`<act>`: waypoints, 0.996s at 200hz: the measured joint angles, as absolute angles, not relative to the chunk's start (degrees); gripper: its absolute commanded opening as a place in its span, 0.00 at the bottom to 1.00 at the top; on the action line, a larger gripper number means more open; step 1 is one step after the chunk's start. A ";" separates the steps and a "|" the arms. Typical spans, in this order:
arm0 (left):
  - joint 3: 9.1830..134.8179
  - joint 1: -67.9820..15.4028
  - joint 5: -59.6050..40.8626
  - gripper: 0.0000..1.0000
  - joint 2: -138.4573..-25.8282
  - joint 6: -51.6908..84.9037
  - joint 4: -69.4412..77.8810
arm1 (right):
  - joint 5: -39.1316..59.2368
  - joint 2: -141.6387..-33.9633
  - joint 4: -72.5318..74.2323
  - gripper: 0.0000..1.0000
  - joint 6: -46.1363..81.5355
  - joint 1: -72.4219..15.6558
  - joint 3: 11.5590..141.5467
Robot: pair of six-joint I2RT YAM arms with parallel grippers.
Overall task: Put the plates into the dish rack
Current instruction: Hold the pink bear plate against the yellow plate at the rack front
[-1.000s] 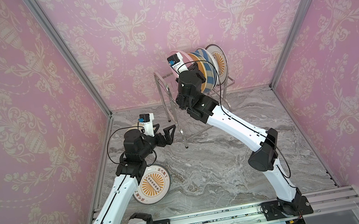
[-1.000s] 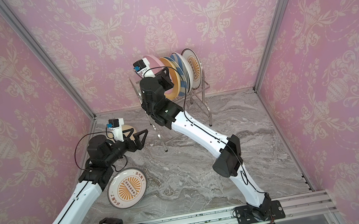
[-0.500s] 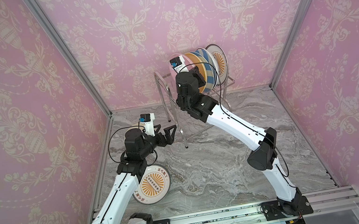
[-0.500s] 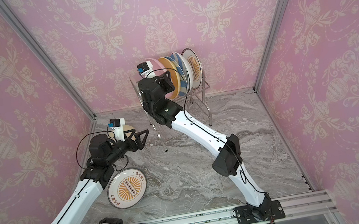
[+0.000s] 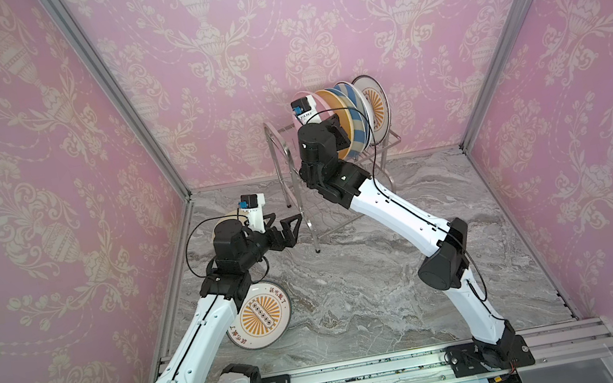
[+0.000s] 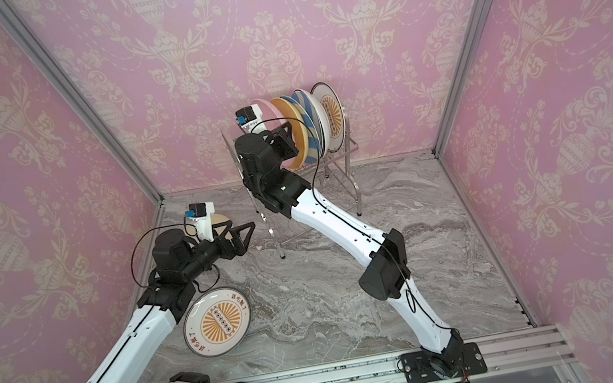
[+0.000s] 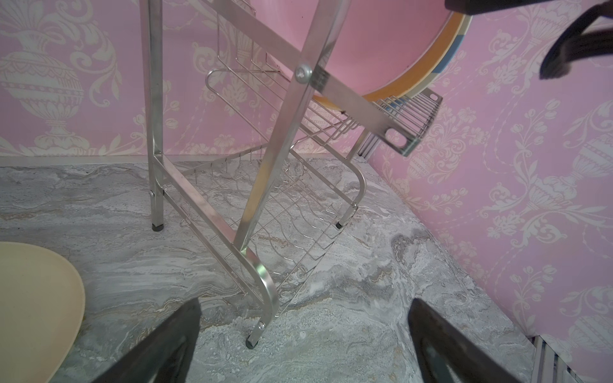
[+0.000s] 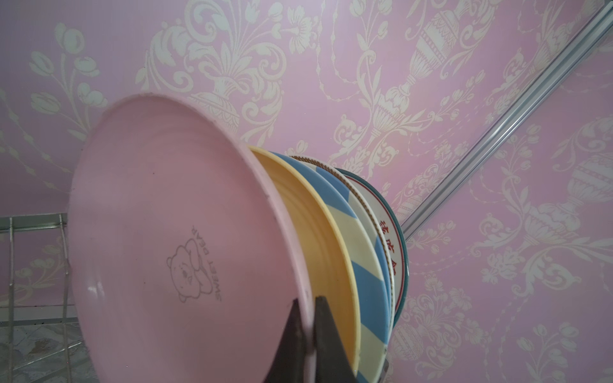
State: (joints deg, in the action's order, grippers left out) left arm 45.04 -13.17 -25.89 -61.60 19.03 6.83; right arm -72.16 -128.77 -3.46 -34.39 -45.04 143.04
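Pink damask walls (image 5: 230,45), marble table (image 5: 353,277): the right gripper (image 8: 306,305) clamps the rim of a pink plate (image 8: 172,232) at the rack (image 7: 273,159); the left gripper (image 7: 305,303) gapes empty.

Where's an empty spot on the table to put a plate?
Two bare patches of the table: the front middle, between the sunburst plate and the right arm, and the strip between that arm and the right wall. It is crowded at the back left, where the left hand, the cream plate and the dish rack legs meet.
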 measured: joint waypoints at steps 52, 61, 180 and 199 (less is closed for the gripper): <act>45.04 -13.17 -25.89 0.99 -61.60 19.03 7.31 | -72.47 -128.84 -4.64 0.00 -33.41 -45.41 143.55; 45.04 -13.17 -25.89 0.99 -61.60 19.03 7.31 | -72.47 -129.03 -5.04 0.00 -33.34 -45.41 143.92; 45.04 -13.17 -25.89 0.99 -61.60 19.03 8.08 | -70.96 -129.32 -9.72 0.18 -30.98 -45.74 145.36; 45.04 -13.17 -25.89 0.99 -61.58 19.03 8.08 | -70.28 -129.32 -9.82 0.21 -30.81 -45.80 145.34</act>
State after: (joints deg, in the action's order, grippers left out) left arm 45.04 -13.17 -25.89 -61.58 19.03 8.08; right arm -70.28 -129.32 -9.82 -30.81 -45.80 145.34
